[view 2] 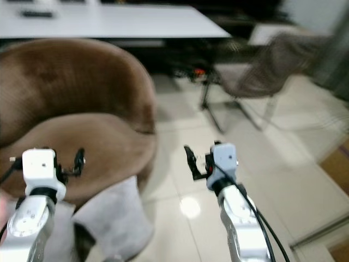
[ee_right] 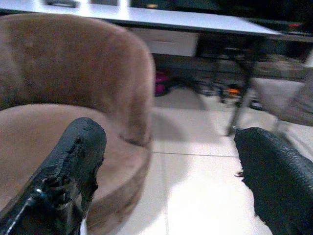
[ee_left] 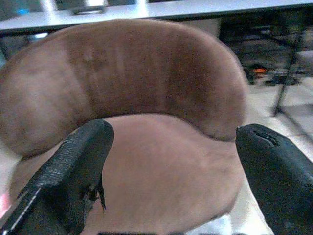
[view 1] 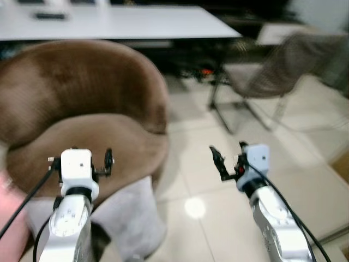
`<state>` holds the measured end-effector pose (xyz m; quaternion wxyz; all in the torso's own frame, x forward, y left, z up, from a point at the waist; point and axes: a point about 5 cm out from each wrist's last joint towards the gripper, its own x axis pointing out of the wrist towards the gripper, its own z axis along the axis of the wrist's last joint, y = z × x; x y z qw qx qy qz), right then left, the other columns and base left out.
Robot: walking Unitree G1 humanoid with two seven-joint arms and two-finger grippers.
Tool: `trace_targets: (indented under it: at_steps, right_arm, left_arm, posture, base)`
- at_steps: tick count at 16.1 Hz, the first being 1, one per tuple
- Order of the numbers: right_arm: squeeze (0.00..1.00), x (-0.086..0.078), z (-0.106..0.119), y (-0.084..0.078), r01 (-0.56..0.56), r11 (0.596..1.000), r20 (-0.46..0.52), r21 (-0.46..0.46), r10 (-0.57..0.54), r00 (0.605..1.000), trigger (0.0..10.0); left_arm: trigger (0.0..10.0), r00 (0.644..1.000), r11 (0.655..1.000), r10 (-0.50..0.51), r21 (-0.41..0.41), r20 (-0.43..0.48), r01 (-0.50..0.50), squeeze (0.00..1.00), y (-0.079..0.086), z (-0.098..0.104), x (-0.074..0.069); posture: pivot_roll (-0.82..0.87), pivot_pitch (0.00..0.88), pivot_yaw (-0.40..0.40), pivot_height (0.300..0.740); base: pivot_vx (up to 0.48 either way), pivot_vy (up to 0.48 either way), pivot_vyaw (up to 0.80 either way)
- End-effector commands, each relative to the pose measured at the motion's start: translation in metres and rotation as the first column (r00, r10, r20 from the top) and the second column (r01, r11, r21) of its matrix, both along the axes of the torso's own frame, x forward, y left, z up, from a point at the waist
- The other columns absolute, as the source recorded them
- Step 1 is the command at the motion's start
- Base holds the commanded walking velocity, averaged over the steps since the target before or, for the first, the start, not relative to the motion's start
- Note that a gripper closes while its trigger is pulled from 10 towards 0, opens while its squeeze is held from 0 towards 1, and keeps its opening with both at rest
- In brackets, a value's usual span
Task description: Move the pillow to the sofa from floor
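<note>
Grippers come nearest, both held up in front of the robot. The left gripper (view 1: 80,164) hangs over the front of the seat of a brown sofa chair (view 1: 82,109), its two black fingers (ee_left: 73,166) spread wide with nothing between them. The right gripper (view 1: 228,159) is out over the pale tiled floor (view 1: 202,185) just right of the chair, also spread wide and empty — its fingers (ee_right: 73,161) frame the chair's right edge and bare tile.

Below the left arm, against the chair's front edge, lies a light grey pillow (view 1: 131,218). It rests low at the foot of the chair, partly hidden by the arm, and neither gripper touches it. A pink shape (view 1: 11,224) shows at the lower left edge, too blurred to identify.

The chair itself is round, with a high curved back wrapping the seat, and its seat is bare.

Farther right on the tiles stands a woven grey chair (view 1: 278,71) on thin metal legs. Behind everything runs a long white table (view 1: 109,22) with a dark flat object (view 1: 50,15) on top, and something small and orange-red (view 1: 205,71) sits in the shadow beneath it. The pictures are blurred — no writing or label can be read anywhere.
</note>
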<state>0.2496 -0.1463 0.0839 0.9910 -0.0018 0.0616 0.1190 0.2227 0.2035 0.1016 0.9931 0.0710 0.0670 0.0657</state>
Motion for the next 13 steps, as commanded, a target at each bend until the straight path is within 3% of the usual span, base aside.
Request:
trace_targets:
  at_steps: [1, 4, 6, 7, 9, 10, 12, 13]
  right_arm:
    - [1.00, 0.002, 0.002, -0.004, 0.005, 1.000, 0.017, -0.010, -0.005, 1.000, 10.0]
    - [1.00, 0.001, 0.001, -0.003, -0.002, 1.000, 0.014, -0.018, 0.002, 1.000, 10.0]
    - [1.00, 0.002, 0.000, -0.001, -0.017, 0.999, 0.015, -0.037, 0.018, 1.000, 10.0]
    - [0.00, 0.004, 0.001, 0.001, -0.006, 1.000, 0.012, 0.003, 0.006, 1.000, 10.0]
    - [0.00, 0.010, 0.008, -0.003, 0.079, 0.996, 0.108, 0.038, -0.083, 0.991, 10.0]
    - [0.00, 0.011, 0.009, -0.002, 0.038, 0.994, 0.076, 0.099, -0.046, 0.996, 10.0]
    - [0.00, 0.015, 0.007, -0.009, 0.133, 0.990, 0.076, -0.038, -0.130, 0.989, 10.0]
    - [0.00, 0.014, 0.004, -0.005, 0.048, 0.997, 0.014, 0.058, -0.049, 0.999, 10.0]
  left_arm:
    - [10.0, 1.000, 1.000, -0.014, 0.007, -0.002, 0.014, 1.00, -0.003, 0.000, -0.001]
    - [10.0, 1.000, 1.000, -0.014, 0.013, -0.005, 0.014, 1.00, -0.002, -0.001, -0.002]
    - [10.0, 1.000, 0.998, -0.020, 0.066, 0.013, 0.019, 1.00, -0.001, 0.001, -0.003]
    - [10.0, 1.000, 0.999, -0.026, 0.048, -0.002, 0.026, 1.00, 0.000, -0.001, -0.003]
    - [10.0, 0.999, 0.999, -0.040, 0.038, 0.013, 0.039, 1.00, -0.001, 0.000, -0.002]
    - [10.0, 0.999, 0.999, -0.038, 0.038, 0.018, 0.038, 1.00, -0.002, 0.000, -0.001]
    - [10.0, 0.999, 0.999, -0.045, 0.032, 0.028, 0.044, 0.95, -0.003, 0.001, 0.001]
    - [10.0, 0.999, 0.999, -0.037, 0.028, 0.034, 0.036, 0.50, -0.003, 0.002, 0.002]
  posture:
    - [0.11, 0.000, -0.041, 0.740]
    - [0.11, 0.000, -0.043, 0.740]
    - [0.12, 0.000, -0.044, 0.740]
    - [0.12, 0.000, -0.043, 0.740]
    - [0.13, 0.000, -0.042, 0.740]
    - [0.13, 0.000, -0.043, 0.740]
    - [0.13, 0.000, -0.044, 0.740]
    - [0.13, 0.000, -0.044, 0.740]
  base:
    - [0.000, -0.382, 0.80]
    - [0.000, -0.384, 0.80]
    - [0.000, -0.373, 0.00]
    - [0.000, 0.000, 0.00]
    - [0.000, 0.000, 0.00]
    - [0.000, 0.000, 0.00]
    - [0.000, 0.000, 0.00]
    - [0.000, 0.000, 0.00]
